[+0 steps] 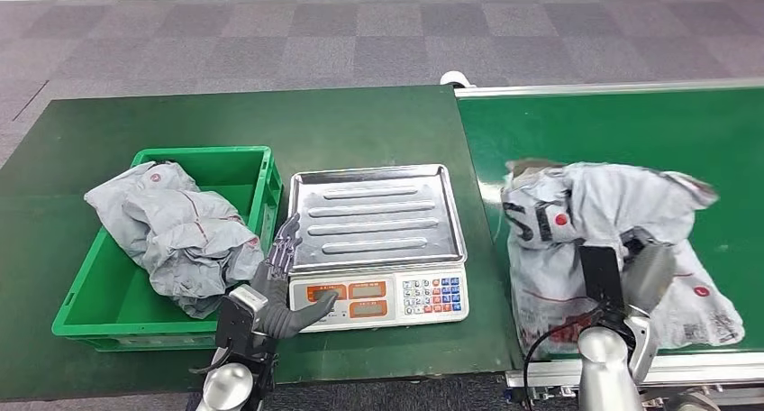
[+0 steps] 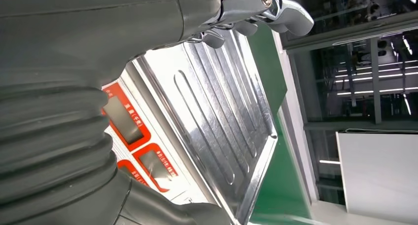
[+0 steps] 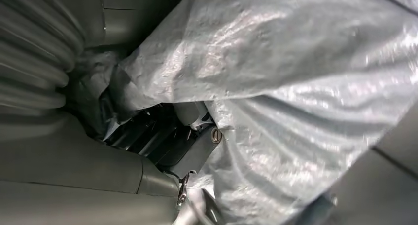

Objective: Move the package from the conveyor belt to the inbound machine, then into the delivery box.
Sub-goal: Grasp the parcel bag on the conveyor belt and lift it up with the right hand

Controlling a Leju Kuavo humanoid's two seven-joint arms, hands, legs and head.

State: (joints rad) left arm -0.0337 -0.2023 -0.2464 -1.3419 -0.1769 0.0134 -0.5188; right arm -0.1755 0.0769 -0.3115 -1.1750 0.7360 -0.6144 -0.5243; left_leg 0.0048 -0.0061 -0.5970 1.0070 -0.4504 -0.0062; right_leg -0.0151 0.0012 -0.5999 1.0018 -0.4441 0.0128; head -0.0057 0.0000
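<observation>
A crumpled grey plastic package [image 1: 586,217] is held up over the green conveyor belt [image 1: 631,127] at the right. My right hand [image 1: 635,276] sits on its near side. In the right wrist view the fingers [image 3: 162,141] are buried in folds of the package [image 3: 296,87], gripping it. The inbound machine is a scale with a bare steel tray [image 1: 378,213] in the middle of the table. My left hand [image 1: 281,280] hovers open at the scale's near left corner, fingers stretched out, thumb over the red display [image 2: 128,121]. The tray [image 2: 222,111] lies beyond the left hand [image 2: 74,87].
A green delivery box [image 1: 261,172] stands left of the scale and holds another grey package [image 1: 171,231]. The scale's keypad [image 1: 434,296] faces me. Dark green table surface [image 1: 270,114] lies behind the box and scale, with carpet floor beyond.
</observation>
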